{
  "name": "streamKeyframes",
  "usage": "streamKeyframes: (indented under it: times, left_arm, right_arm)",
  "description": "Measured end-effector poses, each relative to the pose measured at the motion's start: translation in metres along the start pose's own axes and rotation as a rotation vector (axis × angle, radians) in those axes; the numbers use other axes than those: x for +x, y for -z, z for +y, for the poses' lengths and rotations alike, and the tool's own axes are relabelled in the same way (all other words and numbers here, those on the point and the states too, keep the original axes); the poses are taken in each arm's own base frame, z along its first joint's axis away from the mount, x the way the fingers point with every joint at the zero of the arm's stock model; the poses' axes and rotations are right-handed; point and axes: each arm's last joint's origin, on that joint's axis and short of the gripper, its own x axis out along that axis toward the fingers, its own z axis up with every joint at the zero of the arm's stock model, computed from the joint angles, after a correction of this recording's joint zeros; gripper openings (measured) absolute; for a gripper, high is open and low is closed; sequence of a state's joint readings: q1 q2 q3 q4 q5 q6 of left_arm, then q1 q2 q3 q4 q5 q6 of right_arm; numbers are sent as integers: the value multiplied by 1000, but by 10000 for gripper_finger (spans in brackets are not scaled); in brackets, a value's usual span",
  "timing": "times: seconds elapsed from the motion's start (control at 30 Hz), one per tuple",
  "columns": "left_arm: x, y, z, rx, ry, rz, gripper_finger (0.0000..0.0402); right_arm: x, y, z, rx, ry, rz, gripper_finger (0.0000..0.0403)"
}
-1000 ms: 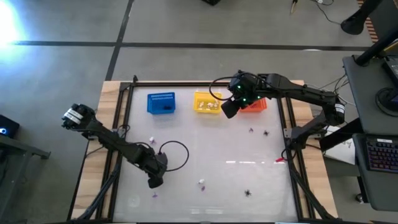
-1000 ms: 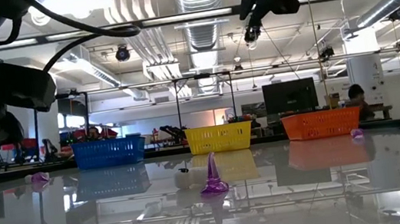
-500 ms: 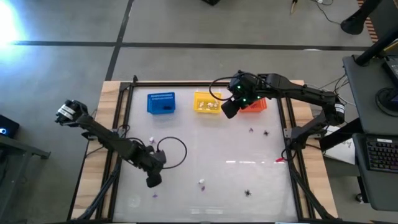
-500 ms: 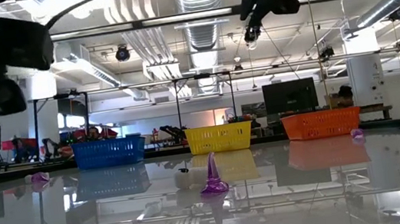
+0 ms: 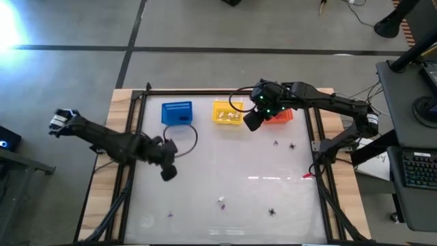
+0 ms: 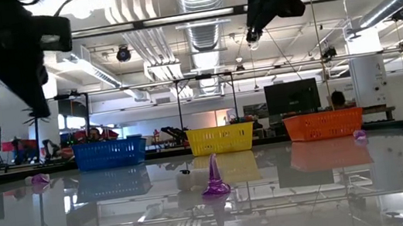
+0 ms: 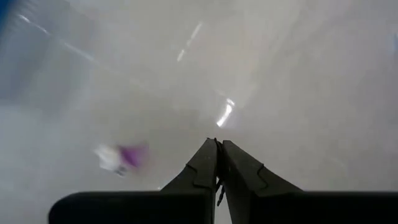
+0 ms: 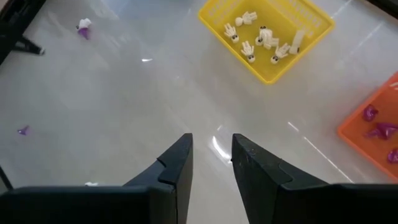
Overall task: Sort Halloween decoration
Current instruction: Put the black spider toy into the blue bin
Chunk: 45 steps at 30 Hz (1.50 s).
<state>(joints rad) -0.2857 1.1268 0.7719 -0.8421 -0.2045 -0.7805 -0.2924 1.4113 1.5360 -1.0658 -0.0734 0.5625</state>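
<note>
The Halloween decoration lies scattered on the glossy table. A white-and-purple trinket (image 5: 220, 201) and a purple one (image 5: 169, 213) lie near the front, with black spiders (image 5: 272, 212) (image 5: 292, 145) to the right. My left gripper (image 5: 167, 172) hangs shut on a black spider above the table's left half, with another white-and-purple trinket (image 7: 118, 155) lying on the table below and beside it. My right gripper (image 5: 251, 121) is held high between the yellow basket (image 5: 227, 112) and the orange-red basket (image 5: 278, 115). It is open, with nothing between its fingers (image 8: 177, 163).
The blue basket (image 5: 177, 113), the yellow basket of white skeleton figures (image 8: 261, 37) and the orange-red basket of purple pieces (image 8: 379, 130) stand in a row at the far edge. A dark frame rims the table (image 5: 140, 116). A loose cable loops off the left arm (image 5: 188, 140).
My left gripper has risen from low over the table's front left and swung toward the far edge and the blue basket, staying shut and tipping less steeply. The trinkets on the table lie where they were.
</note>
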Motion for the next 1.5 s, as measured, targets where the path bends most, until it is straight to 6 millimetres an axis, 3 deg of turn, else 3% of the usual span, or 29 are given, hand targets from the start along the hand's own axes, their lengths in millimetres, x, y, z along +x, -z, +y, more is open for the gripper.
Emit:
streamKeyframes:
  times: [0.37, 0.97, 1.2, 1.5]
  left_arm:
    - [-5, -32, 57, -24, -123, -68, 0]
    - [6, -66, 149, -227, -283, -98, 0]
    - [25, -78, 172, -281, -316, -104, 0]
    - [38, -88, 179, -227, -325, -106, 21]
  right_arm:
    - [0, 0, -1, -4, 22, -13, 98]
    - [0, 0, -3, -213, 62, -11, 98]
    - [0, 4, -6, -290, 102, 25, 98]
    - [0, 4, -6, -371, 104, 27, 98]
